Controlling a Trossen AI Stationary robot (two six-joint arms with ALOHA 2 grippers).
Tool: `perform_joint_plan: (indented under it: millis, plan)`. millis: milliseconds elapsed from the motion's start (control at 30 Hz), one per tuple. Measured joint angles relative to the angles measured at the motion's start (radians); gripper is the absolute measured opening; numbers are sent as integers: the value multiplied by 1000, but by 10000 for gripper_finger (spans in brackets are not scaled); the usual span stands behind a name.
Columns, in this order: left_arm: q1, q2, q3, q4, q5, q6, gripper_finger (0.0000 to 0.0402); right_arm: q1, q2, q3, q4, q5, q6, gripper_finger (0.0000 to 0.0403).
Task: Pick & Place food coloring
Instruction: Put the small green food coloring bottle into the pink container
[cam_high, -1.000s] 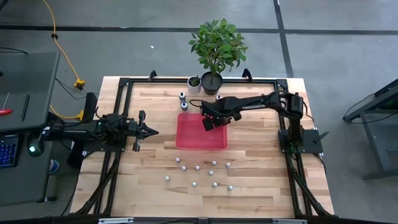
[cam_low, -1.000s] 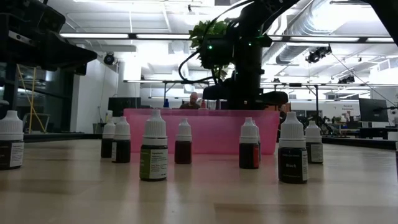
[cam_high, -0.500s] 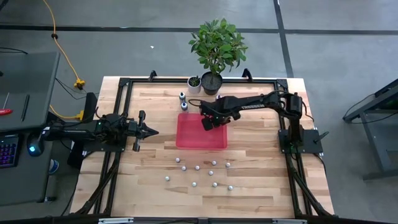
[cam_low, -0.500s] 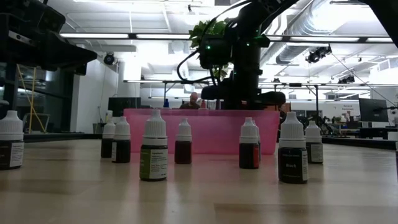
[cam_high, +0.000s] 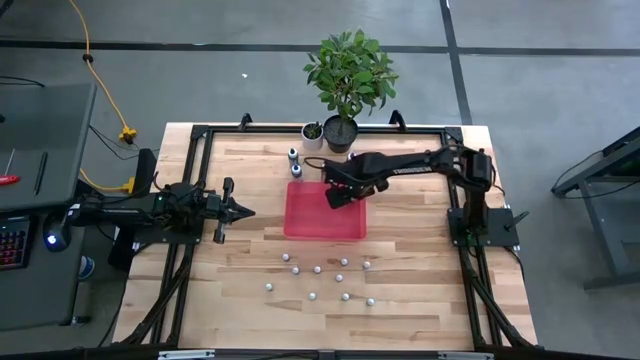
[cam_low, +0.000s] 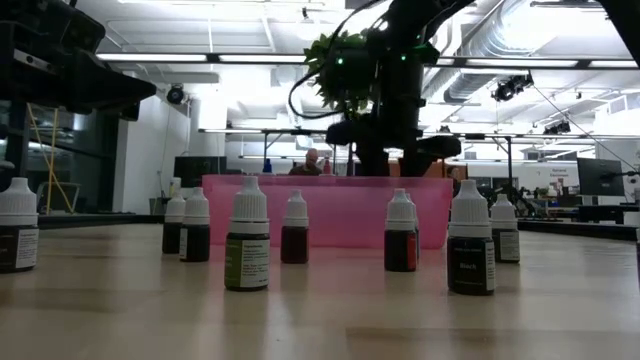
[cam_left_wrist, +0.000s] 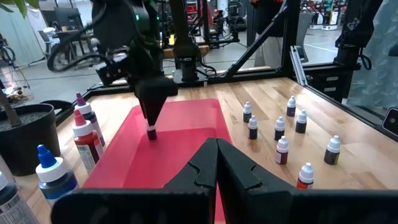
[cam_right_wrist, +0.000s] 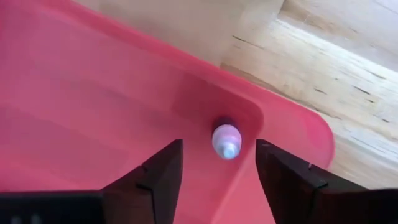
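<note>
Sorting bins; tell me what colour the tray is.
Red-pink tray, clearest in the high view.

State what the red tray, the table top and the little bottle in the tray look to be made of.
Red tray: likely plastic, smooth and slightly translucent; in the low view light shows through its wall.
Table top: wood, pale planks with visible grain and joints, matte.
Little bottle standing in the tray corner: probably plastic, with a glossy whitish cap; its body is hardly visible.

Lit evenly from overhead; soft, short shadows on the pale wooden tabletop (cam_high: 400, 300). Strong backlight glare from ceiling strip lights (cam_low: 200, 57) in low view. Nearest dark wrist fingers (cam_left_wrist: 217, 180) blurred.
</note>
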Motion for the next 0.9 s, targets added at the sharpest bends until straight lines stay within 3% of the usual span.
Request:
perform_joint_plan:
  millis: [333, 667, 900]
  plan:
    - [0, 0, 0, 0, 0, 0, 0, 63, -155, 0, -44, -1, -10, 195]
    - [0, 0, 0, 0, 0, 0, 0, 322, -256, 0, -193, -3, -151, 195]
    - [0, 0, 0, 0, 0, 0, 0, 469, -256, 0, -172, -32, -320, 195]
